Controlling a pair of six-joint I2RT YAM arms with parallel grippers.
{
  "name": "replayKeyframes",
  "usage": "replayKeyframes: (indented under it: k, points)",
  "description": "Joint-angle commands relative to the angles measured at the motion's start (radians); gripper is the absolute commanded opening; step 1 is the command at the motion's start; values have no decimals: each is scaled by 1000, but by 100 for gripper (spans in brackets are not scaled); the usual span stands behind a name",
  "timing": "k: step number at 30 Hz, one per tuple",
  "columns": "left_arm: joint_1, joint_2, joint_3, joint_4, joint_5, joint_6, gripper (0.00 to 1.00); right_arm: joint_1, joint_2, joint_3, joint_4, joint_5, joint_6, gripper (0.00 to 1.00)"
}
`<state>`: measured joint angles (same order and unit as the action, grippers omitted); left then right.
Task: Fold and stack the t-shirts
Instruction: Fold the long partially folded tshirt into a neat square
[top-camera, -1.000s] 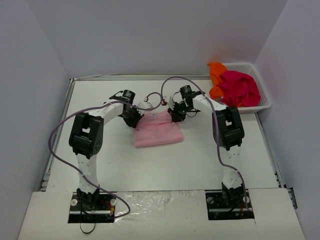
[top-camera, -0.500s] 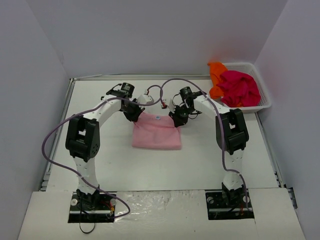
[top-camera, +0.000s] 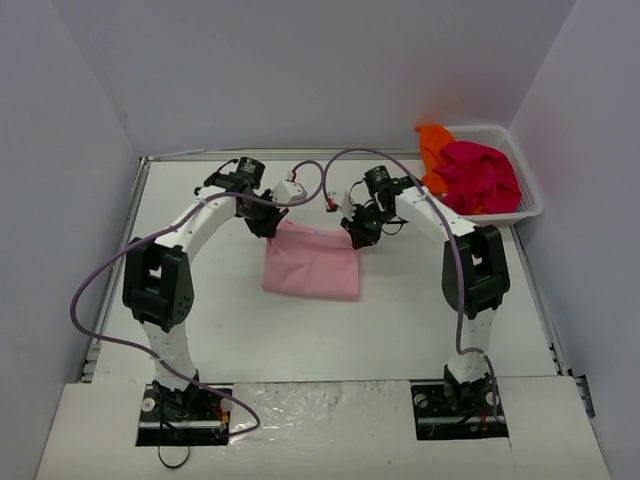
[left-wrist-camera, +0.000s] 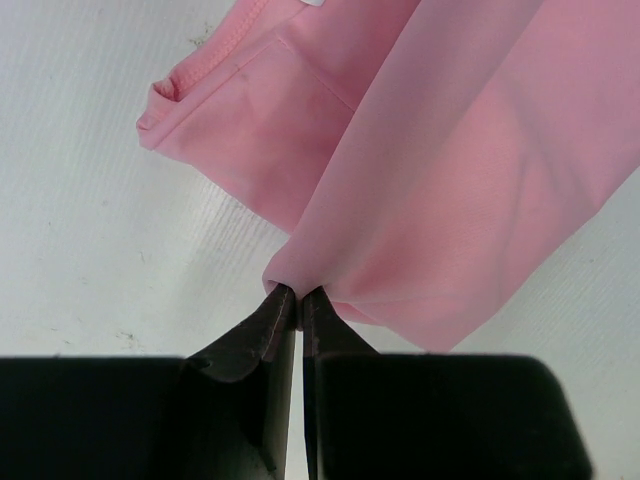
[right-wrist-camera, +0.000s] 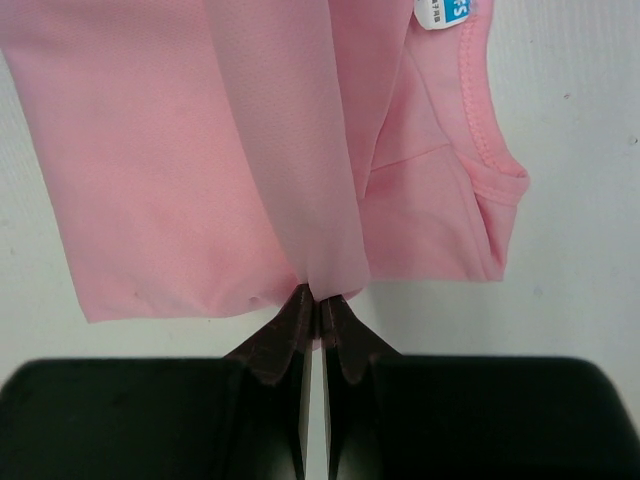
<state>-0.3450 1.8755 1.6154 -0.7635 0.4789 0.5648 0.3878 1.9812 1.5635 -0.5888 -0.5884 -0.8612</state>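
A light pink t-shirt (top-camera: 312, 263) lies partly folded in the middle of the table, its far edge lifted. My left gripper (top-camera: 272, 226) is shut on the far left corner of that edge, and my right gripper (top-camera: 356, 234) is shut on the far right corner. In the left wrist view the pink t-shirt (left-wrist-camera: 450, 170) hangs from the pinched tips (left-wrist-camera: 298, 296). The right wrist view shows the pink t-shirt (right-wrist-camera: 180, 160) with its white neck label (right-wrist-camera: 444, 12), held at the tips (right-wrist-camera: 318, 302). A magenta-red t-shirt (top-camera: 480, 175) and an orange t-shirt (top-camera: 434, 150) lie crumpled in the basket.
A white mesh basket (top-camera: 528, 205) stands at the table's far right corner. Purple cables (top-camera: 330, 165) loop from both arms over the table's far half. White walls close in the table on three sides.
Both grippers have lifted the pink t-shirt's held edge higher. The cloth's folded shape looks much the same as before.
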Motion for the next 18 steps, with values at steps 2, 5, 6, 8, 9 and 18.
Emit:
replayKeyframes:
  k: [2,5,6,8,9,18]
  points:
    - [-2,-70,47,-49,18,9,2,3,-81,40,-89,15,-18,0]
    - [-2,-75,55,-56,18,12,2,3,-100,40,-117,19,-32,0]
    - [-2,-76,60,-57,17,12,2,3,-111,40,-121,22,-32,0]
    - [-2,-76,67,-60,17,12,2,3,-120,38,-128,24,-33,0]
    - [-2,-76,77,-62,17,12,3,3,-127,36,-128,24,-33,0]
    - [3,-56,124,-79,6,27,2,-4,-119,63,-132,30,-36,0]
